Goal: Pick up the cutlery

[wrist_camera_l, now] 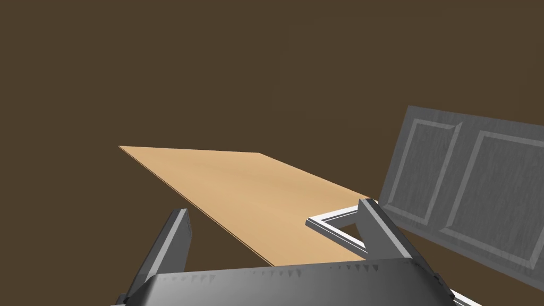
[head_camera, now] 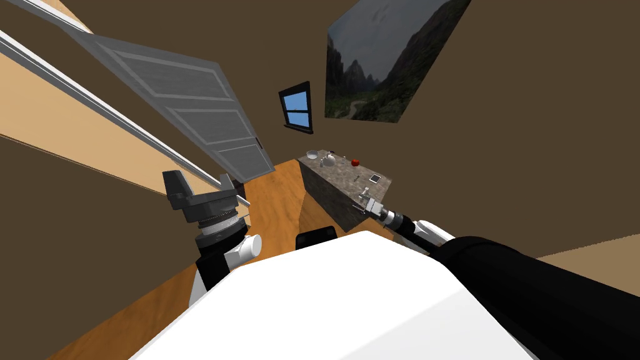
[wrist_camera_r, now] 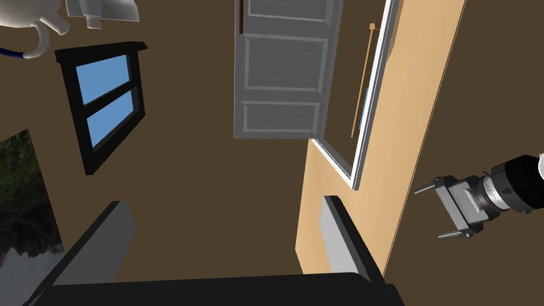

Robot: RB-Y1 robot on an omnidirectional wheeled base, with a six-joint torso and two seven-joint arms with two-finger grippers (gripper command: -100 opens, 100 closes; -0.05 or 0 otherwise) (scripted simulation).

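Observation:
A stone-topped counter (head_camera: 340, 172) stands ahead, right of centre in the head view. Near its close end lies a small, thin, light grey piece of cutlery (head_camera: 364, 189); its kind is too small to tell. My right gripper (head_camera: 359, 202) hovers at that near end, just short of the cutlery. In its own view the right gripper (wrist_camera_r: 224, 202) is open with nothing between its fingers. My left gripper (head_camera: 176, 185) is raised at the left beside a door frame. It is open and empty (wrist_camera_l: 273, 207), and it appears again as a small open gripper (wrist_camera_r: 428, 213).
On the counter's far part are a white bowl (head_camera: 311, 154) and a white teapot (head_camera: 327, 160), about midway a red apple (head_camera: 355, 162), and toward the near end a small dark square thing (head_camera: 374, 179). A grey panelled door (head_camera: 187, 94) stands open at the left. Orange wood floor (head_camera: 275, 200) runs beside the counter.

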